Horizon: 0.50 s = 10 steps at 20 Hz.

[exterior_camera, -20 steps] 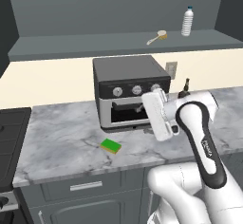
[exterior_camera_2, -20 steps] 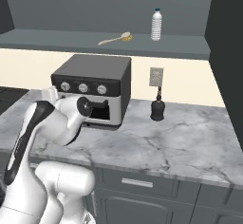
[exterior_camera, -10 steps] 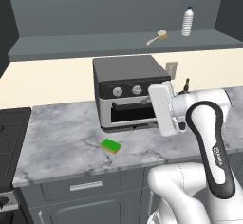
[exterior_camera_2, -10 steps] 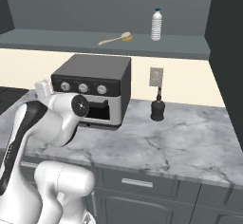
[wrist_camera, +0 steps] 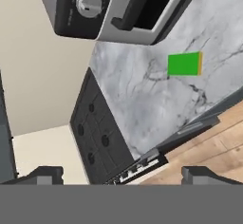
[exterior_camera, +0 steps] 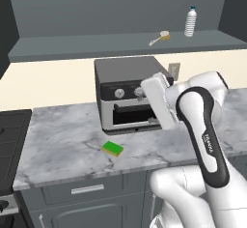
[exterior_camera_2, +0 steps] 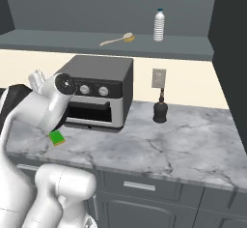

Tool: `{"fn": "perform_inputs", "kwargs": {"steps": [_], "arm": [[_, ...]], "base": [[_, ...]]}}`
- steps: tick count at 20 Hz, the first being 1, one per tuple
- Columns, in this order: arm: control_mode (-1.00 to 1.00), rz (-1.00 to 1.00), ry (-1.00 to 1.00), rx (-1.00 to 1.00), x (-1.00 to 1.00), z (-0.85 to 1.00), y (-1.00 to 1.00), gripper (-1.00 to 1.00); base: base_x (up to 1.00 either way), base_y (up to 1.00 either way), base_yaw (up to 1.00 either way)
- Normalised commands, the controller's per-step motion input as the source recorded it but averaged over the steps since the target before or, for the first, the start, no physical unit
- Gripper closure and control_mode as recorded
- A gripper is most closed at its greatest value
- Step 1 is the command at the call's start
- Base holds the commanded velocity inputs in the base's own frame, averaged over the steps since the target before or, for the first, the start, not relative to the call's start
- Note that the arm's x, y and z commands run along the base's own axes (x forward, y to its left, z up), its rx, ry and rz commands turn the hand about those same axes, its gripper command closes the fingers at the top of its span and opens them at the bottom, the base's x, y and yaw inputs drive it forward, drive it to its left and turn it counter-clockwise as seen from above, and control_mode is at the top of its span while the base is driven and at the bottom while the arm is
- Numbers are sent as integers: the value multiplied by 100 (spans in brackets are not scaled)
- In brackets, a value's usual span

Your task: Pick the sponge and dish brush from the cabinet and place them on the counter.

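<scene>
My sponge (exterior_camera: 112, 148) already lies on the counter (exterior_camera: 62, 145); the dish brush (exterior_camera: 159, 37) rests on the cabinet (exterior_camera_2: 96, 42) shelf. My gripper (wrist_camera: 121, 174) is spread empty. The brush looks light and stiff; I'd pinch its thin handle mid-length.

Rendered kitchen, marbled counter (exterior_camera: 62, 145), toaster oven (exterior_camera: 126, 94), black stovetop (exterior_camera: 12, 140), wall cabinet (exterior_camera_2: 96, 38)

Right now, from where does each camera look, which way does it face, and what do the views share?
Left base view: behind-left of the arm, facing the toaster oven; white arm at lower right.
Right base view: behind-right, facing the counter; arm at lower left.
Hand view: on the hand, looking along the open gripper over the stovetop.
All three show the sponge.
</scene>
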Motion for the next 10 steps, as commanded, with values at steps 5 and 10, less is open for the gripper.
{"fn": "perform_inputs", "kwargs": {"steps": [5,10], "arm": [[-100,0,17,-26,0,55,0,-100],[-100,0,16,-21,-1,65,-5,-100]], "base": [[0,0,0],[0,0,0]]}}
